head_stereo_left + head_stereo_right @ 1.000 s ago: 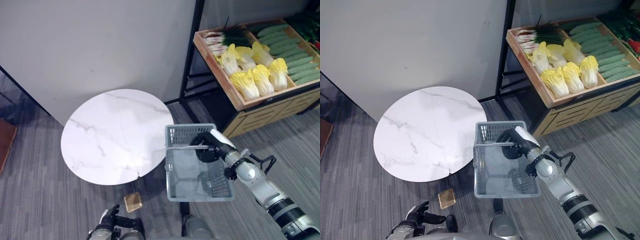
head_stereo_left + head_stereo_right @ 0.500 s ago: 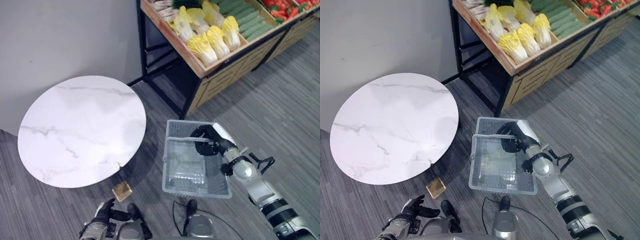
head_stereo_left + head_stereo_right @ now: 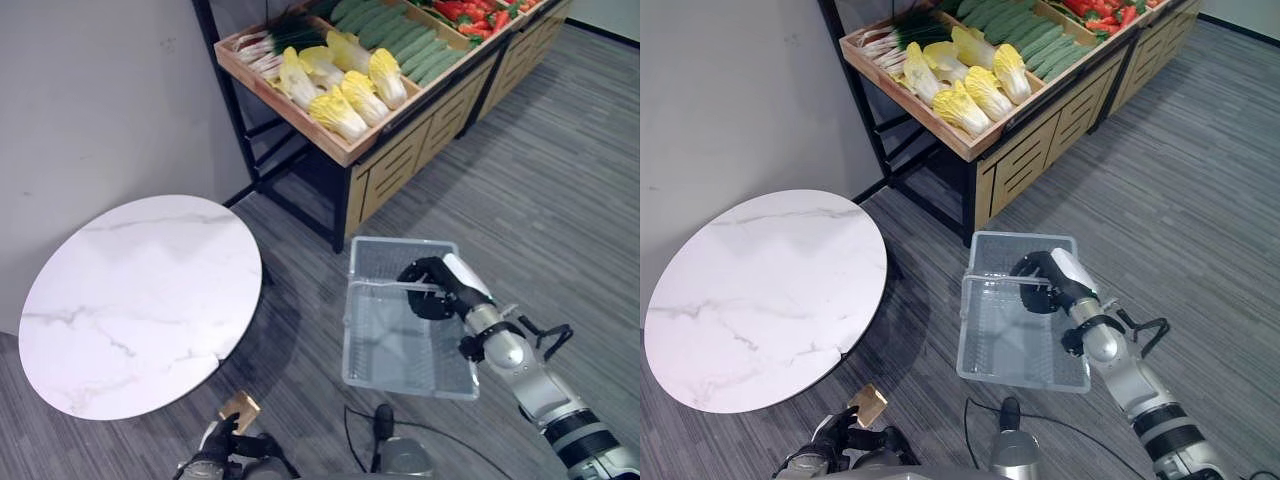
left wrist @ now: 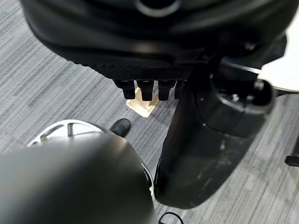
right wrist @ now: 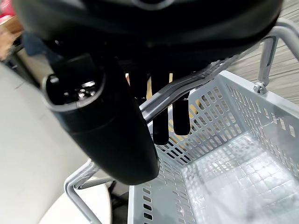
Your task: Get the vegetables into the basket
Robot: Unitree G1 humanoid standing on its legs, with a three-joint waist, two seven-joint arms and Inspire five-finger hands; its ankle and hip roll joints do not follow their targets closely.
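The basket (image 3: pixel 408 330), grey perforated plastic and with nothing in it, hangs above the carpeted floor from its wire handle (image 5: pixel 184 86). The robot's right hand (image 3: pixel 436 288) has its fingers curled round that handle. Over the last second the whole scene has swung across the head views, which means the camera turned with the robot and the things did not move. The basket has stayed in the same grip throughout. The wooden produce stand (image 3: pixel 400 165) now sits straight ahead of the basket, nearer the middle of the view than before. The round marble tabletop (image 3: pixel 135 300) lies well off to the left, bare.

The vegetables are all on the stand: yellow cabbages (image 3: pixel 345 95), green cucumbers (image 3: pixel 400 40), spring onions (image 3: pixel 270 45) and red peppers (image 3: pixel 1095 10). None are in the basket yet. The turn appears to be an approach to the stand.

The left hand (image 3: pixel 215 445) hangs low near the floor, fingers spread and holding nothing.
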